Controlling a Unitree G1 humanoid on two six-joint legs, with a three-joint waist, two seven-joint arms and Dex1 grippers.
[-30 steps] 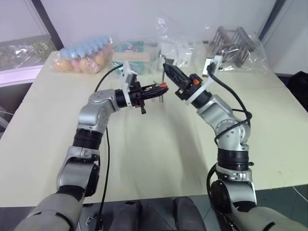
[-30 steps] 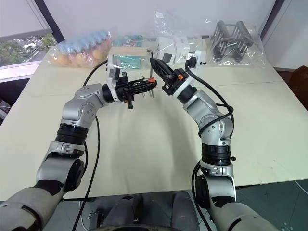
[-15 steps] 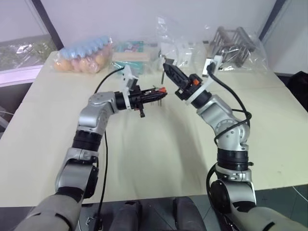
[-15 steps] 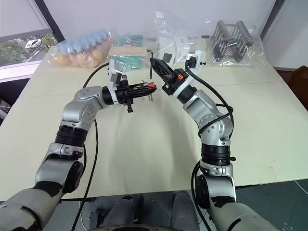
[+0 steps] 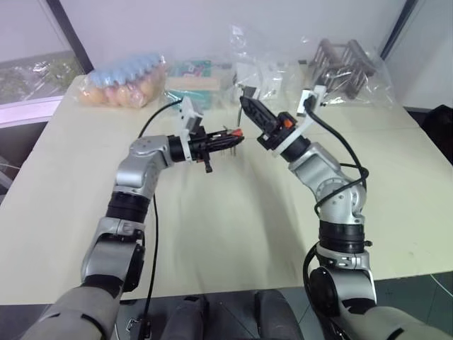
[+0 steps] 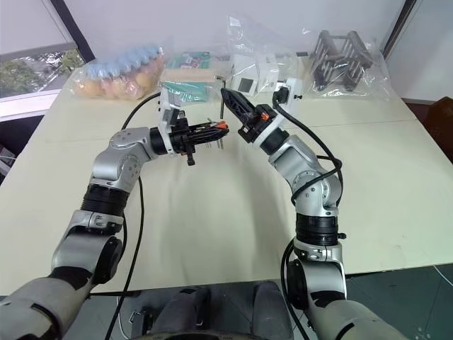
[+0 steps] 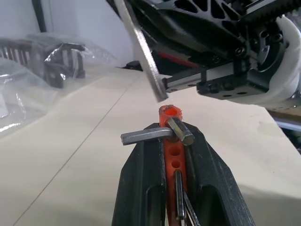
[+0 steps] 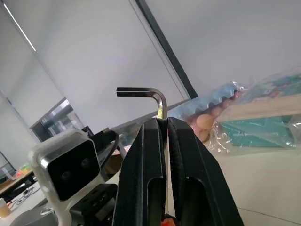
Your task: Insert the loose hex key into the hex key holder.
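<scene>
Holding items, your view: left hand (image 7: 170,141) pinching hex key holder (image 7: 170,123); right hand (image 8: 165,123) pinching loose hex key (image 8: 146,95), its long shaft just beside the holder's end.

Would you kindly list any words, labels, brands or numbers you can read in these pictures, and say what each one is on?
No text can be read in any view.
Teal box in its bag: no print can be made out.
White boxes in plastic: a dark panel, too small to read.
Hex key holder: no marks by its holes.
</scene>
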